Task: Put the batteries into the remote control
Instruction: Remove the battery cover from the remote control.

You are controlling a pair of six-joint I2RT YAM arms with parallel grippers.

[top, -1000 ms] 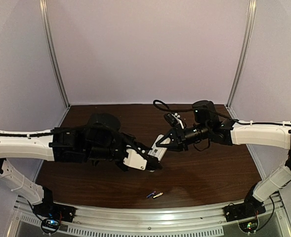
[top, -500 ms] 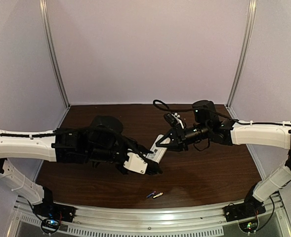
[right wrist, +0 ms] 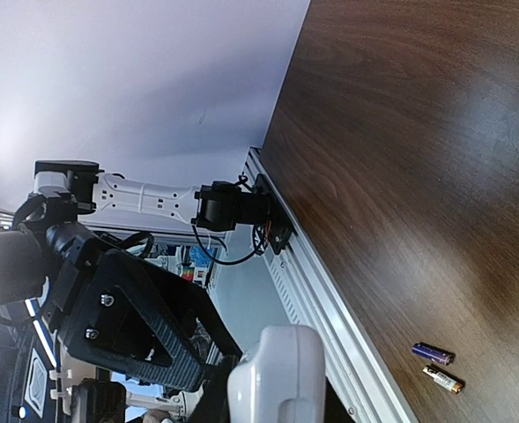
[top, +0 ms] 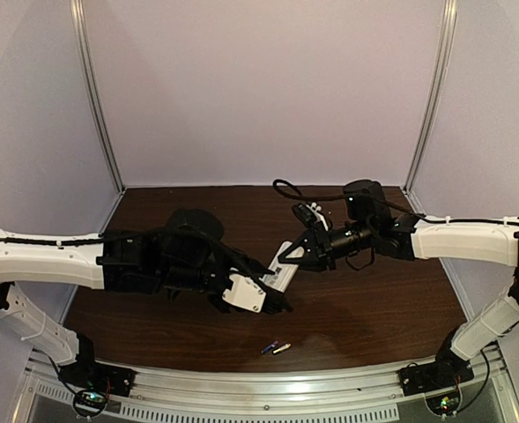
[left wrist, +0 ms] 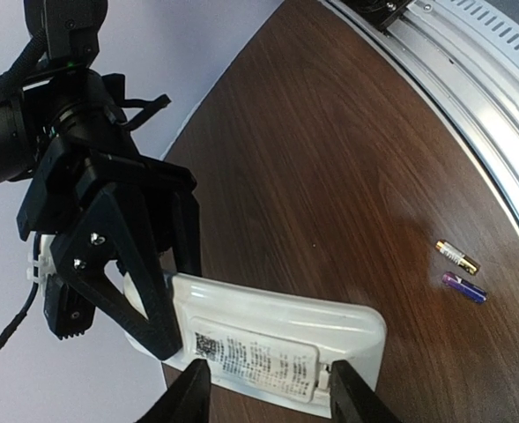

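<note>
The remote control (top: 280, 270) is a white handset held above the table, back side up. Its labelled battery cover (left wrist: 259, 357) is still in place. My right gripper (top: 291, 258) is shut on the remote's far end, its black fingers (left wrist: 149, 295) clamped across it. My left gripper (left wrist: 268, 398) is open, one fingertip on each side of the cover at the near end, a small gap at each. Two batteries lie on the table near the front edge, one purple (top: 269, 347) and one gold (top: 282, 349). They also show in the left wrist view, the gold battery (left wrist: 457, 256) beside the purple battery (left wrist: 463, 286).
The dark wooden table (top: 374, 300) ends at a metal rail (top: 268, 379) along the front, close in front of the batteries. Purple walls and metal posts (top: 96, 97) close the back and sides. A black cable (top: 285, 187) loops above the right wrist.
My left gripper's jaws have spread apart at the remote's near end and the left arm has moved down a little. The right gripper and the remote have stayed put.
</note>
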